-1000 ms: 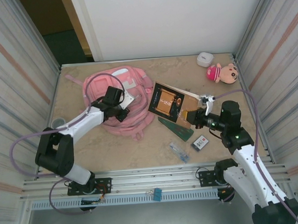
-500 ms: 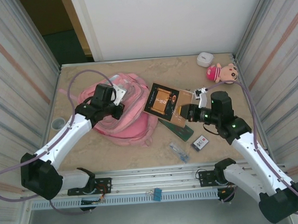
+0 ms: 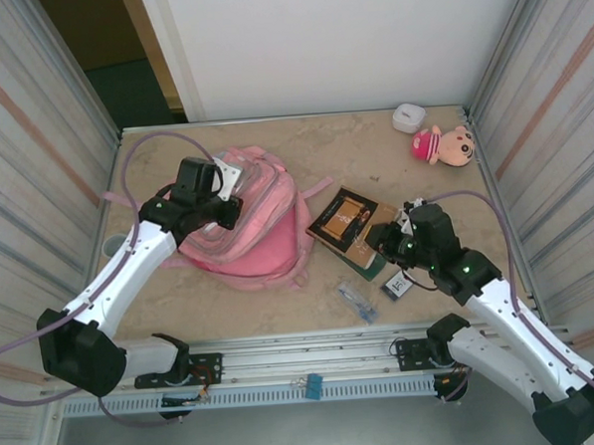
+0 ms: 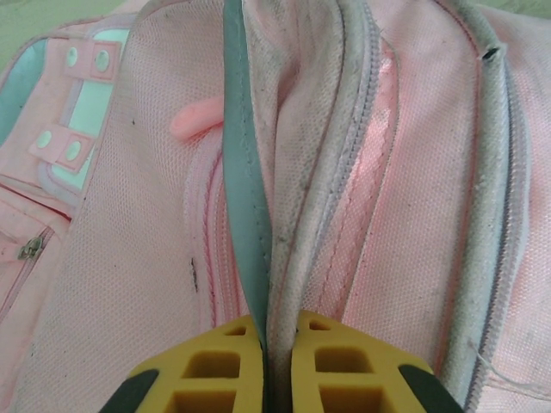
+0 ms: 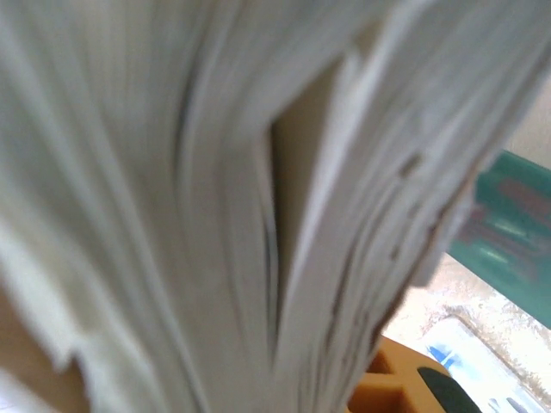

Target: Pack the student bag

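**Step in hand:** holding the bag ready while the first item is brought to it.

**Position of the task item:** The student bag (image 3: 263, 229) lies slumped on the left half of the tabletop (image 3: 232, 306).

**Left hand:** The left hand (image 3: 224, 208) sits on the bag's upper left part. In the left wrist view its yellow fingers (image 4: 215, 370) are together, pinching a grey-green trim strip and the fabric fold beside a zip line. The bag's mouth gapes open, and the upper layers are lifted.

**Right hand:** The right hand (image 3: 385, 240) appears clamped on the near-right edge of a dark-covered book (image 3: 344, 217), just right of the bag. The right wrist view is blurred but shows page edges hard against an orange finger. The book is held up in the air, partly over a green book (image 3: 367, 262).

**Assessment:** The next move calls for the left hand to keep its pinch raised so that the opening stays. The right hand must then steer the book's leading edge into that opening.
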Action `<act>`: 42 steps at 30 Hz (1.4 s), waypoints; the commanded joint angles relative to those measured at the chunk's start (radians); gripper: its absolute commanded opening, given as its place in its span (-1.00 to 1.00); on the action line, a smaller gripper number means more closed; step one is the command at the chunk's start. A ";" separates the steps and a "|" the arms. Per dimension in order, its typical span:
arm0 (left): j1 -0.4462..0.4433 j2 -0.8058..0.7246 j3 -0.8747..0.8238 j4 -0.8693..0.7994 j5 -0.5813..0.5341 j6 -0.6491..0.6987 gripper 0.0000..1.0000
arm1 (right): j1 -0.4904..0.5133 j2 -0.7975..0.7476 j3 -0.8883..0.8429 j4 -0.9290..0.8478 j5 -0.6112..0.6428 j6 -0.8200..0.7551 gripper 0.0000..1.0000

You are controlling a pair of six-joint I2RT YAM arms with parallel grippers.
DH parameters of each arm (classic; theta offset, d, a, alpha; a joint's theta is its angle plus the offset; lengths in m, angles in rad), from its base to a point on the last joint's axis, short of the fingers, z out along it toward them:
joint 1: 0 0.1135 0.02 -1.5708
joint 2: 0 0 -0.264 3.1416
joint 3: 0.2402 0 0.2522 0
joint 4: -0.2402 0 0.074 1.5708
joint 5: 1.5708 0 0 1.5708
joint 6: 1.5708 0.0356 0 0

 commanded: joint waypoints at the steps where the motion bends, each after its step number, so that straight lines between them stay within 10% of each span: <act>1: 0.006 -0.026 0.059 0.070 0.066 -0.016 -1.00 | 0.060 0.047 -0.010 0.202 -0.005 0.065 -1.00; 20: 0.026 -0.027 0.110 0.139 0.210 -0.085 -1.00 | 0.266 0.744 0.158 0.928 -0.070 0.237 -1.00; 42: 0.032 -0.058 0.112 0.203 0.305 -0.136 -1.00 | 0.312 1.323 0.563 1.008 0.023 0.344 -0.73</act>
